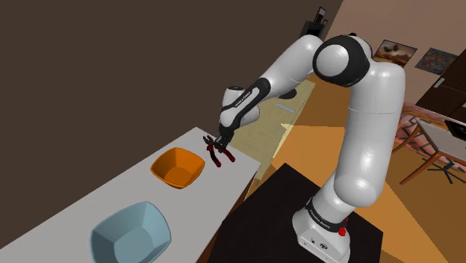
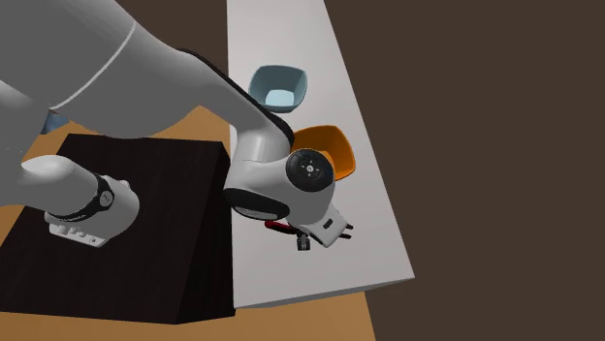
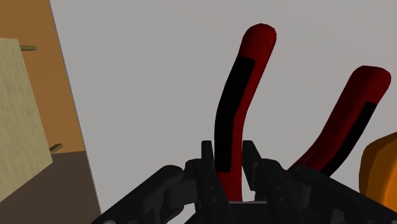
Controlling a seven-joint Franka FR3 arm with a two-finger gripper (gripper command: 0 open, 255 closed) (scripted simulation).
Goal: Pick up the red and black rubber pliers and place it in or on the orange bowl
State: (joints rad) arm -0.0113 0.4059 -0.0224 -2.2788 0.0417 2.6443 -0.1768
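Just right of the orange bowl (image 1: 178, 168) in the shoulder view, over grey counter (image 1: 89, 202): 1 red-and-black pliers (image 3: 238, 83), 1 handle pinched by black gripper (image 3: 230, 168).

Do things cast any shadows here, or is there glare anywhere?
Shoulder view: soft sheen on the white arm, no shadow beneath the orange bowl. Wrist view: the table is evenly grey, no shadow under the pliers. Second exterior view: no glare.

1 orange bowl (image 1: 178, 168), 1 grey-blue bowl (image 1: 131, 233), 1 pair of pliers (image 3: 229, 114).
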